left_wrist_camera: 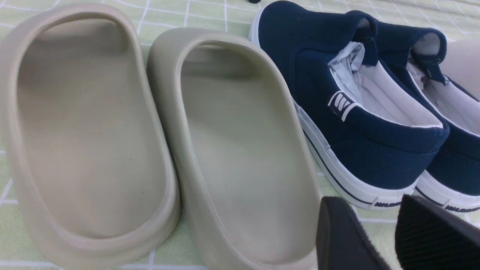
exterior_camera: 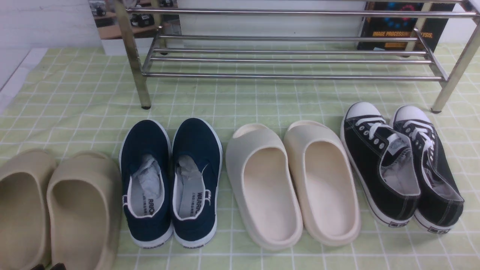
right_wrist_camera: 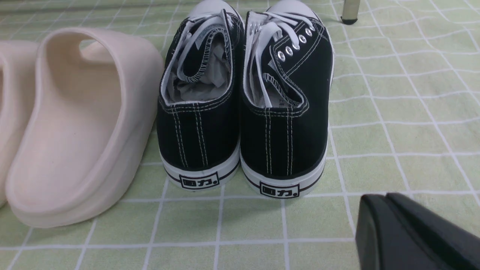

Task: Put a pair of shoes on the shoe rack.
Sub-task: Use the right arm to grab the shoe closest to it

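The pair of black sneakers, one (exterior_camera: 369, 165) beside the other (exterior_camera: 437, 176), stands at the right of the row, toes toward the shoe rack (exterior_camera: 292, 77) behind. The right wrist view shows their heels, left shoe (right_wrist_camera: 198, 127) and right shoe (right_wrist_camera: 287, 131), side by side. My right gripper (right_wrist_camera: 382, 200) is shut and empty, low over the cloth behind and to the right of the heels. My left gripper (left_wrist_camera: 369, 204) is open and empty behind the tan slides and navy shoes; its tips (exterior_camera: 47, 267) just show at the front view's lower edge.
A row of shoes lies on the green checked cloth (exterior_camera: 82, 97): tan slides (exterior_camera: 78, 210), navy slip-ons (exterior_camera: 172, 176), cream slides (exterior_camera: 292, 180). One rack leg (right_wrist_camera: 350, 11) stands just beyond the sneakers' toes. A dark poster (exterior_camera: 397, 26) leans behind the rack.
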{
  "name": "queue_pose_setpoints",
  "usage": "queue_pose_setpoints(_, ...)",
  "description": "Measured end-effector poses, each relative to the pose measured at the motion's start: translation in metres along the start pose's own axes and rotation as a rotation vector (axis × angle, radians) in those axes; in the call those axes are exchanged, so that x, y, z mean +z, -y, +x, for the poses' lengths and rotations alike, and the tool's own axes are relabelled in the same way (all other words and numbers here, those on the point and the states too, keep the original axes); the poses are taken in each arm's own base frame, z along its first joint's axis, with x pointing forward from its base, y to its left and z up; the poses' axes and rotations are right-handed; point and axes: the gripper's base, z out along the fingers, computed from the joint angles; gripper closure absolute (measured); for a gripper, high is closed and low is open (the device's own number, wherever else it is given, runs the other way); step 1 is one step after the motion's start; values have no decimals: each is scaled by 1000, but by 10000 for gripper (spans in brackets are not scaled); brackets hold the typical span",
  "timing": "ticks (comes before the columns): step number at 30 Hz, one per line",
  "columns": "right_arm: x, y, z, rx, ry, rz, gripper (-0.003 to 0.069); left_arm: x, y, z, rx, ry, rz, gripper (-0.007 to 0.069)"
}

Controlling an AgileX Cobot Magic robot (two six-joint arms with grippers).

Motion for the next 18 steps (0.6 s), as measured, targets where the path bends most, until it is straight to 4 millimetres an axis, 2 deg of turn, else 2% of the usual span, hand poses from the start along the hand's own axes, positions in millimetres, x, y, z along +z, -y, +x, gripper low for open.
queue_pose_setpoints(18, 0, 0, -1, 10, 17, -4, 600, 0, 0, 0, 0, 0, 0, 386)
